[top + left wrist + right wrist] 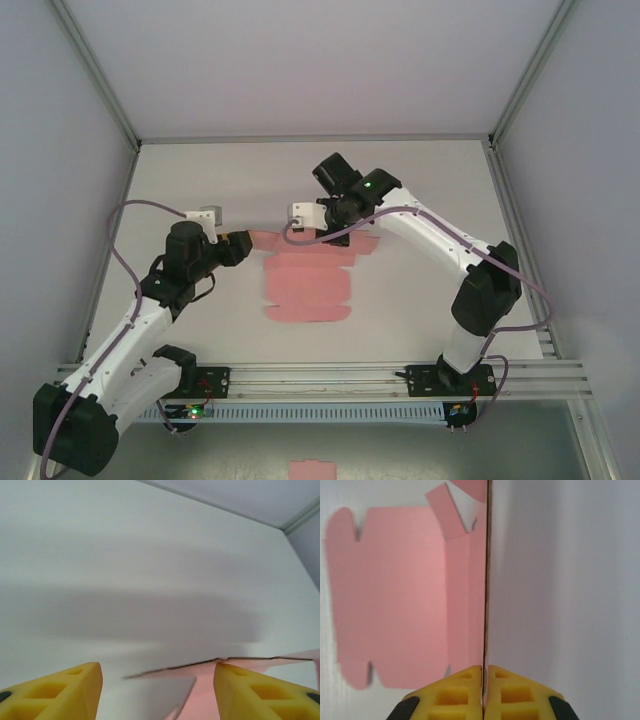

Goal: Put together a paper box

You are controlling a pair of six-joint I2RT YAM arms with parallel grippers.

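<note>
Pink thin card, one item: the paper box (308,285), a many-flapped cut-out sheet, lies mostly flat at the centre of the white table (420,190), its rounded flaps toward 6 o'clock. One long panel along the 12 o'clock edge stands raised from the surface. In the right wrist view the paper box (395,595) spreads flat to 9 o'clock, and the raised panel shows edge-on as a thin dark line running straight up the picture, with a small tab tilted at its far end. Right gripper (335,237) – over the sheet's 12 o'clock edge, yellow fingers (455,690) pressed together with the raised panel pinched between them at (483,672). Left gripper (240,246) – at the sheet's 10 o'clock corner, well above the table; its wrist view shows the jaws well apart at (157,669), nothing gripped, with a card edge of the paper box (205,700) lying just beyond them toward 5 o'clock. Whether the nearer yellow finger (250,690) touches that edge cannot be told. Pink scrap (312,470), much smaller, lies off at 6 o'clock beyond the metal rail (320,375).
</note>
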